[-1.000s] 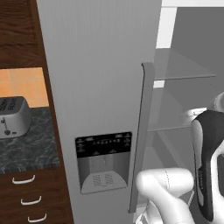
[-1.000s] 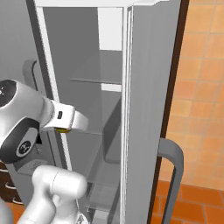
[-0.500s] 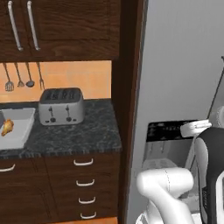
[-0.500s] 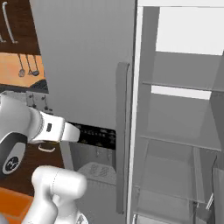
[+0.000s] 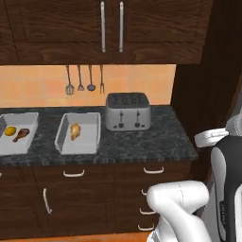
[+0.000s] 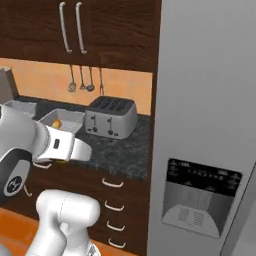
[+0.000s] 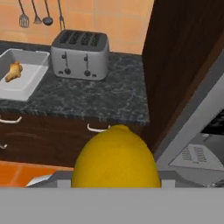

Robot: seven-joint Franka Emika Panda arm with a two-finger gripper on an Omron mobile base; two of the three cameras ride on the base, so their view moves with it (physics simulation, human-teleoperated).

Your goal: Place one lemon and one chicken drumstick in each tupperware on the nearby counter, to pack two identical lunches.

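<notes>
End effector [image 7: 116, 186] grips lemon [image 7: 116, 157] facing counter [image 7: 87, 98].

Even, soft rendered light all round, no glare or hard shadows, the orange backsplash [image 5: 42, 85] glowing bright while the upper cabinets [image 5: 94, 28] sit dim, and everything looks slightly soft and low-resolution, including the near lemon [image 7: 116, 157].

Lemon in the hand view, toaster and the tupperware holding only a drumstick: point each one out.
lemon [image 7: 116, 158], hand view, middle of its yellow skin.
toaster [image 5: 128, 112], left base view, centre of its silver front.
tupperware [image 5: 92, 133], left base view, its right wall, beside the drumstick [image 5: 75, 130].
</notes>
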